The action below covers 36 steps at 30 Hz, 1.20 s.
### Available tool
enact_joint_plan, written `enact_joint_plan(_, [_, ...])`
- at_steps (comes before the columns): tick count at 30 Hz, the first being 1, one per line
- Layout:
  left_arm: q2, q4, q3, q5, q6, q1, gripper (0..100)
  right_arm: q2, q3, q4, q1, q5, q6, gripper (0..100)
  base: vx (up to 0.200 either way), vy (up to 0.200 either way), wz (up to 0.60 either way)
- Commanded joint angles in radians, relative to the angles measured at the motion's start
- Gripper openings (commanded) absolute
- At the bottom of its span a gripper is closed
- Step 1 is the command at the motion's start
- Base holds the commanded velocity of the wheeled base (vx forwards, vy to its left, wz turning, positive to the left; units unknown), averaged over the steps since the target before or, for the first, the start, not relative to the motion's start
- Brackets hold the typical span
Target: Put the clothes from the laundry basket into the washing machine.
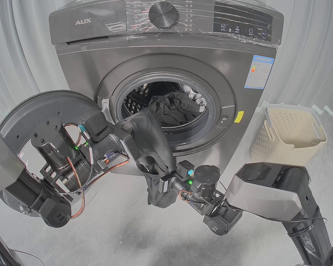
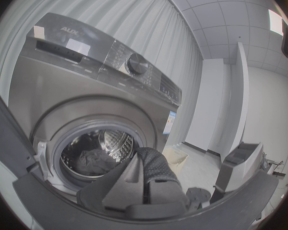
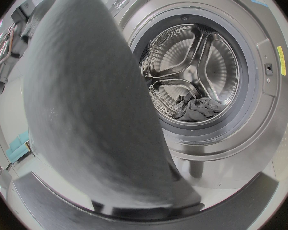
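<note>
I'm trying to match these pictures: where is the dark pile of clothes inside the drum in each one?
Head view: dark pile, centre, in the drum.
Left wrist view: in the drum, beyond the held cloth.
Right wrist view: on the drum's floor.
Shared landmark: the drum's round opening.

You have pale pleated curtains (image 1: 11, 37) hanging behind, and a smooth grey floor (image 1: 114, 233) underfoot. Overhead you see a tiled ceiling (image 2: 227, 19) with one lit panel (image 2: 276, 22), beside white walls (image 2: 272, 112).
</note>
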Motion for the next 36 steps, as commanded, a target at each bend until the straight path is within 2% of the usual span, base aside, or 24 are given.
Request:
enact_joint_plan(1, [0.013, -0.001, 0.074, -0.003, 0.005, 0.013, 0, -0.057, 0.041, -0.003, -0.024, -0.001, 0.004, 0, 0.000, 0.000, 0.00])
enact_joint_plan(3, [0.030, -0.002, 0.124, -0.010, 0.008, 0.027, 0, -0.085, 0.064, -0.002, -0.038, -0.002, 0.006, 0, 0.000, 0.000, 0.00])
enact_joint_plan(6, [0.072, -0.004, 0.166, -0.010, 0.032, 0.035, 0, -0.125, 0.076, 0.001, -0.050, -0.005, 0.006, 0, 0.000, 0.000, 0.00])
enact_joint_plan(10, [0.116, -0.006, 0.200, -0.013, 0.043, 0.058, 0, -0.165, 0.081, 0.011, -0.052, -0.007, 0.007, 0, 0.000, 0.000, 0.00])
enact_joint_plan(15, [0.202, -0.007, 0.247, -0.035, 0.089, 0.062, 0, -0.194, 0.073, 0.017, -0.050, -0.019, 0.006, 0, 0.000, 0.000, 0.00])
enact_joint_plan(16, [0.202, -0.007, 0.247, -0.035, 0.089, 0.062, 0, -0.194, 0.073, 0.017, -0.050, -0.019, 0.006, 0, 0.000, 0.000, 0.00])
enact_joint_plan(17, [0.233, -0.009, 0.256, -0.038, 0.106, 0.062, 0, -0.198, 0.072, 0.018, -0.050, -0.019, 0.006, 0, 0.000, 0.000, 0.00])
enact_joint_plan(22, [0.288, -0.009, 0.266, -0.039, 0.117, 0.061, 0, -0.215, 0.067, 0.017, -0.050, -0.019, 0.006, 0, 0.000, 0.000, 0.00])
enact_joint_plan(27, [0.299, -0.009, 0.278, -0.061, 0.137, 0.064, 0, -0.226, 0.065, 0.017, -0.050, -0.019, 0.006, 0, 0.000, 0.000, 0.00])
enact_joint_plan(28, [0.299, -0.009, 0.284, -0.061, 0.137, 0.064, 100, -0.228, 0.067, 0.017, -0.052, -0.019, 0.006, 0, 0.000, 0.000, 0.00])
enact_joint_plan(32, [0.293, -0.009, 0.316, -0.055, 0.129, 0.064, 100, -0.229, 0.061, 0.018, -0.072, -0.019, 0.004, 0, 0.000, 0.000, 0.00])
enact_joint_plan(36, [0.283, -0.010, 0.388, -0.062, 0.137, 0.064, 100, -0.241, 0.052, 0.020, -0.102, -0.015, 0.001, 0, 0.000, 0.000, 0.00])
